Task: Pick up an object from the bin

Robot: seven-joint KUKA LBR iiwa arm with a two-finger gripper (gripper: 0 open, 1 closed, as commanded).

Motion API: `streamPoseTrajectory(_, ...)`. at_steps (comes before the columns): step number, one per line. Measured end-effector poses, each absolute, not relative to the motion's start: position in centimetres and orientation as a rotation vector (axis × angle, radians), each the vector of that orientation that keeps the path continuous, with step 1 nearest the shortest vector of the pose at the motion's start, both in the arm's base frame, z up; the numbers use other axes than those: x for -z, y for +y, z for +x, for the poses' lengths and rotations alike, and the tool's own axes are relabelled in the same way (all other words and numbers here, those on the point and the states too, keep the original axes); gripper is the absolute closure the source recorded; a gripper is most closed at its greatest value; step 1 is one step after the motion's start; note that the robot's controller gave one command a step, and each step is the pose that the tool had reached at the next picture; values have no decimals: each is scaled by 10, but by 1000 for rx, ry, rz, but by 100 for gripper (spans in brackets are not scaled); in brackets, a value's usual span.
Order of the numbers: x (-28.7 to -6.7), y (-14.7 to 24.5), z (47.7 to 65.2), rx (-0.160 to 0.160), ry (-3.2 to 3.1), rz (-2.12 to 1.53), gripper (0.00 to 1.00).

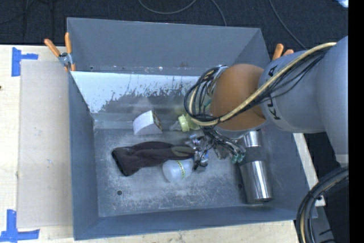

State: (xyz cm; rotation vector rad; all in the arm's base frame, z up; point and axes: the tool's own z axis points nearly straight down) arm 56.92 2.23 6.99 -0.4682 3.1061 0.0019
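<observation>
My gripper is low in the middle of the bin, under the arm's orange cover. It sits right at the right end of a dark brown cloth that lies stretched out to the left. A small white bulb-shaped thing with a yellow-green band lies just below and left of the gripper, against the cloth. Behind the gripper a clear plastic bottle with a white label and a green cap lies on its side.
A shiny metal cylinder lies at the right of the bin floor, with its rear end under the arm. The arm and its cables cover the bin's right rear.
</observation>
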Motion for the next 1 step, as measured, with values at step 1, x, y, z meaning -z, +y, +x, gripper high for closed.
streamPoseTrajectory(1, -70, 22, 569, -2, 3106, -469, 100)
